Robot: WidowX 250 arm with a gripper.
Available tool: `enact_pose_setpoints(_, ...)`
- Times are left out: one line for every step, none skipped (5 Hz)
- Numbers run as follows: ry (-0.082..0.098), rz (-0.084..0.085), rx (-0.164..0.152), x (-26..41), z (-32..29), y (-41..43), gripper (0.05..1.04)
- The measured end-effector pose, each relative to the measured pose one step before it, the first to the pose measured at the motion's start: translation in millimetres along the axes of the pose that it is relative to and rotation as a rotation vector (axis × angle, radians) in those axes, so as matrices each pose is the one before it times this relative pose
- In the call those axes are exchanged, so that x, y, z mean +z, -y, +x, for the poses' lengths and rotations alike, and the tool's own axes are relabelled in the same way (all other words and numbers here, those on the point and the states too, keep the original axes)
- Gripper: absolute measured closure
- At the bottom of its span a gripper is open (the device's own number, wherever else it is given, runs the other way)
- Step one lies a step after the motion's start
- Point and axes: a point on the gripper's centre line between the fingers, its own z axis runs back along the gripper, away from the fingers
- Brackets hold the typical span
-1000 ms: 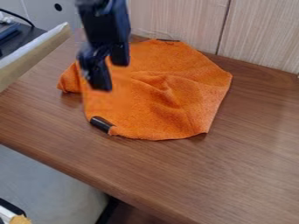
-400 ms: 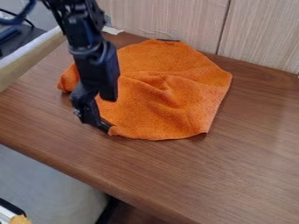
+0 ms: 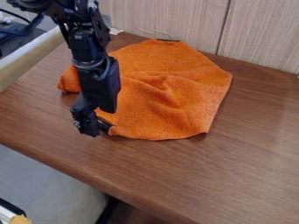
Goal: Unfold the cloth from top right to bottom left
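Lowered since earlier frame: black two-finger gripper (image 3: 99,122), now by lower-left edge of rumpled orange fabric cloth (image 3: 154,98). Jaws wide (no grip, I judge); cloth unmoved, so unfolding waits on pinch.

Soft, fairly bright light spreads over the wooden tabletop (image 3: 245,162), and a pale, diffuse sheen lifts its right side. The orange cloth (image 3: 175,105) shows gentle shading along its creases, with a small soft shadow beneath its left corner and another under its lower right corner. The wall panels (image 3: 262,35) look light and evenly lit. The black arm (image 3: 96,76) stays mostly dark, with small glints on its joints, while deep shadow sits below the table's front edge (image 3: 116,192).
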Motion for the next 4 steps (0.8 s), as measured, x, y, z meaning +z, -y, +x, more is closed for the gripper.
enact_pose_setpoints(-0.0038,-0.0288,-0.0061,-12.91,0.97,1.79,0.399)
enact_pose_setpoints(-0.0139,-0.004,-0.0121,-6.06,4.24,-4.29,0.701)
enact_pose_setpoints(-0.0146,0.0091,-0.0003,-0.65,0.81,-6.05,0.893)
enact_pose_setpoints(-0.0057,0.001,-0.0037,-0.23,-0.27,-1.98,0.985)
